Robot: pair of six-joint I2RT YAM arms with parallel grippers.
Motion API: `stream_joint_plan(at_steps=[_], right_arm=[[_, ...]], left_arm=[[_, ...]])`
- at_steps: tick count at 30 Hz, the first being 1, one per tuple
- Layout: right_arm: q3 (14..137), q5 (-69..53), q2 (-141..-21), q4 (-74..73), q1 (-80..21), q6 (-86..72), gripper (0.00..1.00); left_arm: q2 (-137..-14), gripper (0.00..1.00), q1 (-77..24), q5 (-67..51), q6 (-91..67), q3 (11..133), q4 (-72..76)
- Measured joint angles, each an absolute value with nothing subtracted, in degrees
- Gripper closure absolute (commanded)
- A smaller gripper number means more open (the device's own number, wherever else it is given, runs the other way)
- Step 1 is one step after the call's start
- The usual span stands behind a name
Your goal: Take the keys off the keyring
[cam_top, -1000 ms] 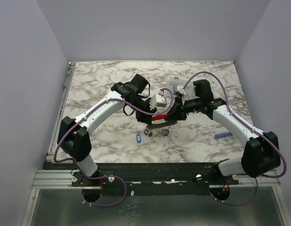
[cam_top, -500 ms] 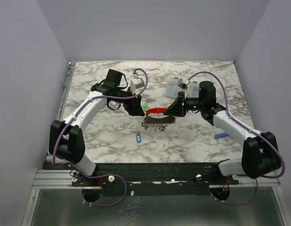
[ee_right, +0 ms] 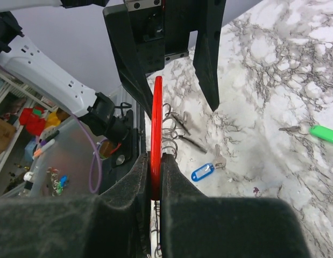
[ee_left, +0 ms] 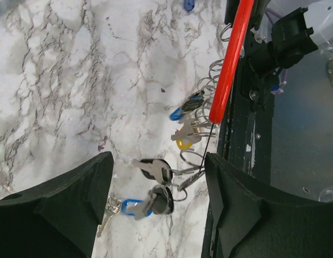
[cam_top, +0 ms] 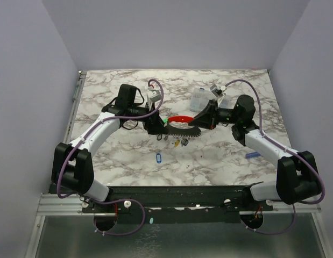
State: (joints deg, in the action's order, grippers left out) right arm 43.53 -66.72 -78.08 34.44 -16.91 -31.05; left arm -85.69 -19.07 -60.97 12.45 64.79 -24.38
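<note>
My right gripper [ee_right: 154,156] is shut on a red curved holder [ee_right: 156,107], lifted over the table's middle [cam_top: 179,117]. Thin wire keyring loops [ee_left: 190,158] hang in a row from it, carrying keys [ee_left: 155,171] with black, blue and yellow heads [cam_top: 177,138]. My left gripper [ee_left: 157,161] is open just left of the bunch [cam_top: 157,128], its fingers [ee_left: 64,209] either side of the two lowest black-headed keys without touching them. One blue-tagged key [ee_right: 203,172] lies on the marble below, and a green-tagged key [ee_right: 323,133] lies apart.
The blue-tagged key [cam_top: 158,158] lies nearer the front edge. A clear compartment box [cam_top: 198,99] stands behind the right gripper. A blue pen-like stick [cam_top: 254,155] lies by the right arm. Grey walls close in the marble table [cam_top: 112,91].
My left gripper opened and drew back to the left. A green-tagged key now lies beside it. The right gripper carried the red holder and its keys up and back.
</note>
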Motion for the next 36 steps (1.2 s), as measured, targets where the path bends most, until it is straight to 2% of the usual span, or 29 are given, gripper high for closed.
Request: stream_joint_plan(at_steps=[2, 5, 9, 10, 11, 14, 15, 17, 23, 27, 32, 36], right_arm=[[43.0, -67.0, -78.1, 36.6, -16.9, -32.5, 0.99], [42.2, -67.5, -78.1, 38.9, -16.9, -34.1, 0.99], [41.7, -67.4, -78.1, 41.0, -16.8, -34.9, 0.99], [41.6, -67.3, -78.1, 41.4, -16.8, -35.0, 0.99], [41.6, -67.4, -78.1, 41.8, -16.6, -35.0, 0.94], [41.7, -68.5, -78.1, 41.7, -16.3, -34.0, 0.47], [42.1, -68.8, -78.1, 40.1, -16.3, -33.1, 0.38], [44.7, -70.3, -78.0, 31.1, -16.5, -26.3, 0.28], [60.2, -71.5, -79.1, -6.8, -16.7, 5.5, 0.19], [66.0, -72.4, -81.2, -23.0, -17.1, 20.2, 0.16], [70.5, -72.4, -86.5, -39.5, -19.0, 34.9, 0.24], [70.8, -72.3, -88.5, -47.7, -21.4, 41.3, 0.36]], left_arm=[[-85.5, 0.38, -19.8, -61.4, 11.9, 64.7, -23.5], [-85.3, 0.58, -21.0, -62.3, 10.8, 64.6, -22.2], [-84.9, 1.00, -21.6, -64.1, 9.4, 64.4, -21.3], [-84.6, 1.00, -21.6, -64.8, 9.0, 64.3, -21.1], [-84.4, 1.00, -21.6, -65.7, 8.6, 64.2, -21.1], [-83.2, 1.00, -21.8, -67.7, 8.4, 63.9, -21.1], [-82.8, 1.00, -21.9, -68.1, 8.4, 63.7, -21.0], [-82.3, 1.00, -22.1, -67.7, 8.4, 63.5, -20.7], [-82.1, 1.00, -23.6, -65.5, 8.2, 62.1, -19.8], [-82.2, 1.00, -27.8, -64.2, 9.0, 61.7, -20.4], [-84.2, 1.00, -32.7, -62.6, 13.6, 63.9, -25.6], [-85.7, 1.00, -34.6, -60.7, 16.4, 65.2, -28.7]])
